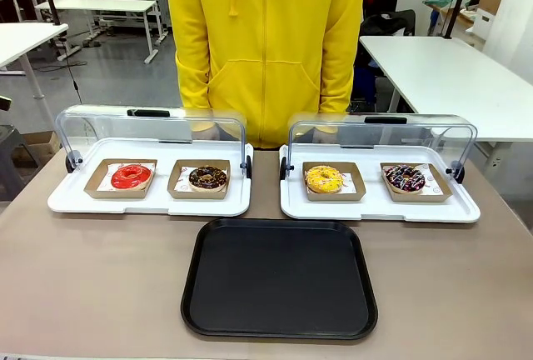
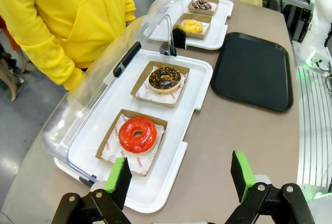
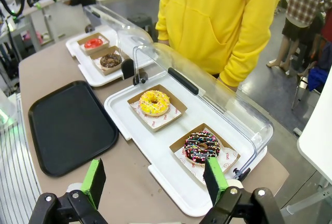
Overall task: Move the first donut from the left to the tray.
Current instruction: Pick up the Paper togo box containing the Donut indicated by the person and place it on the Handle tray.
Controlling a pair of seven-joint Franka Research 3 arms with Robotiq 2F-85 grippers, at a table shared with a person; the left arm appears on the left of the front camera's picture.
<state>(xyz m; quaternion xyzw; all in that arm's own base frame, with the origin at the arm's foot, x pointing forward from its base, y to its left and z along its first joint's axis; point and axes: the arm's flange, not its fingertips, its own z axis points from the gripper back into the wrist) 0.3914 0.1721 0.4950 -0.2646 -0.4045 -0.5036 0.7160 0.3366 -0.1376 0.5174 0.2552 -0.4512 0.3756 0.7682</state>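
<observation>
Red donut point(image 1: 132, 177) sits in a cardboard box point(image 1: 94, 183) on the left white tray point(image 1: 75, 202), beside a chocolate donut point(image 1: 207, 177); the black tray point(image 1: 279, 281) lies nearer, apart. The left gripper point(image 2: 181, 169) and right gripper point(image 3: 154, 171) hang spread, grasping nothing.

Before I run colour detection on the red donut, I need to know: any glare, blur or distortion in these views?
Front view: sharp, evenly lit; the red donut carries small gloss highlights, the open clear lid behind it a faint sheen. Left wrist view: crisp; the lid's reflections fall beside the donut, not over it. Right wrist view: the donut is small and far, yet unblurred.
</observation>
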